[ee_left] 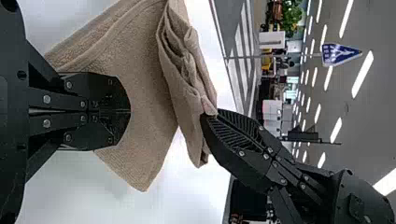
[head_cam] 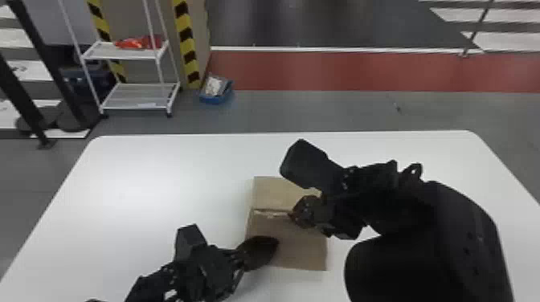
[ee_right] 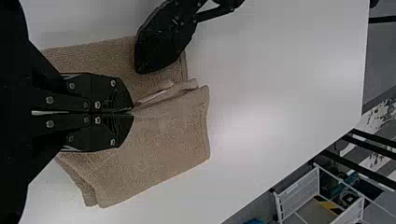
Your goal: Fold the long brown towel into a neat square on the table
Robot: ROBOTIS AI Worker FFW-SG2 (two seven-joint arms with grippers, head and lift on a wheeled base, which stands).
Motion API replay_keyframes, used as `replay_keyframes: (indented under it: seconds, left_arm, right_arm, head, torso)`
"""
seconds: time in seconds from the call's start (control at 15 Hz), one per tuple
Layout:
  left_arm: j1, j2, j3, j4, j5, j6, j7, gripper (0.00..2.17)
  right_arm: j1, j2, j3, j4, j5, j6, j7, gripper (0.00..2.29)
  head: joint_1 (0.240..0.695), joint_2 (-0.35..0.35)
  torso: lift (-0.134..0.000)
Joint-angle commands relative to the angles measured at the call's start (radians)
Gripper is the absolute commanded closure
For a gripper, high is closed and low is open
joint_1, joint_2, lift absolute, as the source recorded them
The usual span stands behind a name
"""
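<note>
The brown towel [head_cam: 301, 253] lies partly folded at the table's middle, its far part doubled over with a raised crosswise edge. My left gripper [head_cam: 267, 247] is over its near left part; in the left wrist view the left gripper [ee_left: 130, 111] has its fingers together above the flat layer of the towel [ee_left: 144, 154]. My right gripper [head_cam: 292, 216] is at the raised edge; in the right wrist view the right gripper [ee_right: 132, 112] is shut on that edge of the towel [ee_right: 154, 144].
The white table [head_cam: 140, 180] extends around the towel. Beyond it on the floor stand a white shelf rack [head_cam: 132, 96] and a blue bin [head_cam: 217, 92]. My right arm reaches over the table's right side.
</note>
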Motion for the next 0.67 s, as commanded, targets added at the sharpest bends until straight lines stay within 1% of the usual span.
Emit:
replay_keyframes:
  seconds: [0.0, 0.4, 0.6]
  left_arm:
    - [-0.007, 0.000, -0.002, 0.002, -0.004, 0.016, 0.000, 2.10]
    - [-0.015, -0.002, -0.006, 0.011, -0.017, 0.052, 0.003, 2.10]
    - [-0.015, -0.003, -0.006, 0.009, -0.020, 0.052, 0.005, 2.10]
  right_arm:
    - [0.004, -0.007, 0.017, -0.005, 0.000, 0.011, 0.009, 1.45]
    - [0.024, -0.007, 0.041, -0.042, 0.002, 0.026, 0.009, 1.45]
    - [0.042, -0.018, 0.057, -0.053, 0.013, 0.029, 0.009, 1.45]
  head:
    - [0.695, 0.004]
    - [0.695, 0.017]
    - [0.695, 0.025]
  torso:
    - [-0.124]
    - [-0.124]
    - [-0.124]
